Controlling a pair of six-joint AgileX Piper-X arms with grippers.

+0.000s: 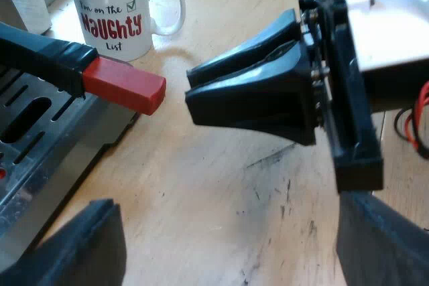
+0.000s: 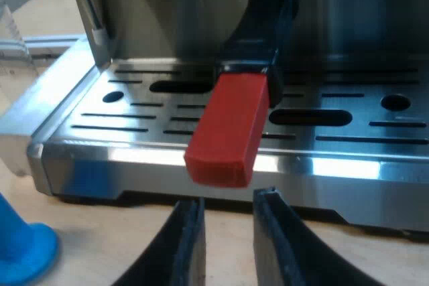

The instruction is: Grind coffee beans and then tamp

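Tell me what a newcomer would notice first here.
The handle's red end juts out over the slotted tray, with the right gripper just short of it, slightly open. Next, the white mug with red lettering stands on the wooden table beyond that red end, and a blue tamper sits by the tray's corner.

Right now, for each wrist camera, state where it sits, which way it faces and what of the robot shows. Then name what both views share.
Left wrist view: on the left arm, looking across the table toward the mug and the handle's red end; left gripper spread wide up close, right gripper just short of the red end.
Right wrist view: on the right arm, facing the espresso machine front; right gripper narrowly open before the red end.
Shared: red end, drip tray, right gripper.
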